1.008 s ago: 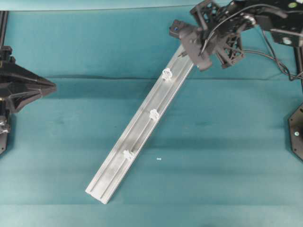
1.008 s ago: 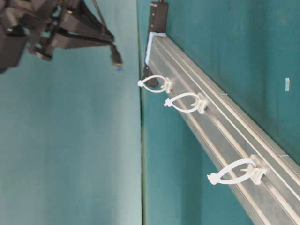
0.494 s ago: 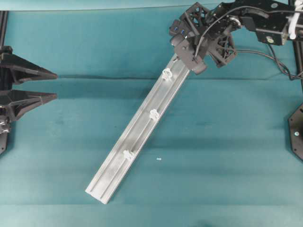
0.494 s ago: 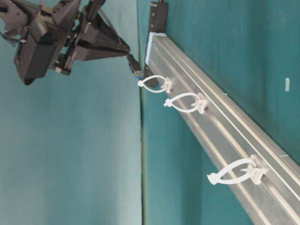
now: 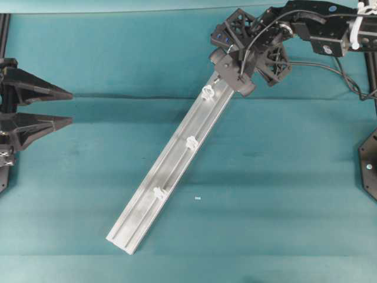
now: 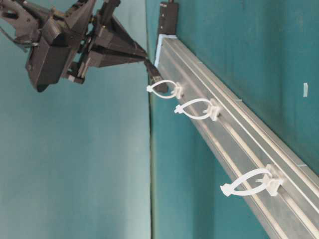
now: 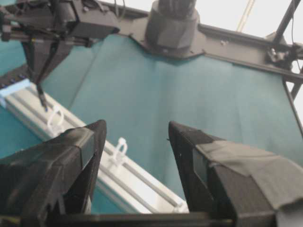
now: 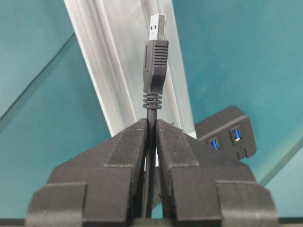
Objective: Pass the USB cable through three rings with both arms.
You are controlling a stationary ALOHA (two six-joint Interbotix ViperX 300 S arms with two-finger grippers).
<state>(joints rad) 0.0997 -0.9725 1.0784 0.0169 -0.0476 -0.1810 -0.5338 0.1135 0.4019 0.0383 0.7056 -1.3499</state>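
Right gripper (image 8: 150, 142): jaws pinched on the cable (image 8: 151, 113) just behind the plug (image 8: 155, 56), so the stiff plug sticks out ahead as a needle; grip close to the plug probably keeps the tip from drooping

Plug: metal tip leads, held above the far end of the rail (image 5: 177, 159), pointing down its length; in the table-level view it hangs just beside the first ring (image 6: 164, 89), apart from it, not yet inside the loop

Rings: three white loops standing upright off the rail, spaced along it; first ring at the far end, second ring (image 6: 197, 110) about midway, third ring (image 6: 249, 184) well down toward the near end; all empty, so threading is judged at its start

Hub (image 8: 227, 135): black, blue sockets, lying on the cloth just past the rail's far end; the cable's fixed end

Left gripper (image 7: 137, 165): jaws wide, holding nothing, at the left edge of the table, well apart from the rail; apparently waiting to take the plug once it comes through
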